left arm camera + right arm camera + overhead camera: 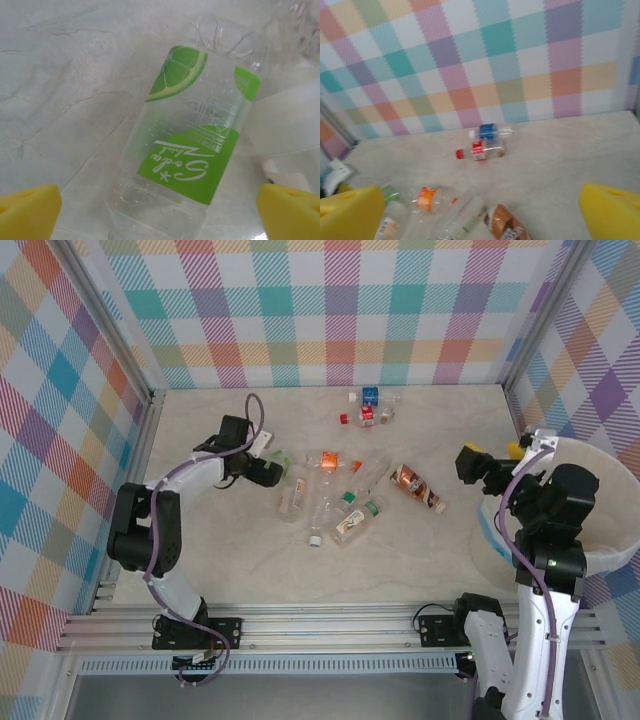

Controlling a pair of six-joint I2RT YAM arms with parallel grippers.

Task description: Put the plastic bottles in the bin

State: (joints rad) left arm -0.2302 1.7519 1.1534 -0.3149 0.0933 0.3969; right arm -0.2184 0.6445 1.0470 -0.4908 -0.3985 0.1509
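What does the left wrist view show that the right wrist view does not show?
Left wrist view: a bottle with a green lime label lying close under the open left hand. Right wrist view: the checked wall, a blue-label bottle and a red-label bottle beside it, beyond the open right hand. Both: the pale marbled table and yellow fingertips set wide apart.

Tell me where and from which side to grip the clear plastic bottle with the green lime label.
Probably best around its labelled middle, straight down from above: the clear plastic bottle with the green lime label lies flat on the pale marbled table, and the open left gripper hangs over it, a finger to each side.
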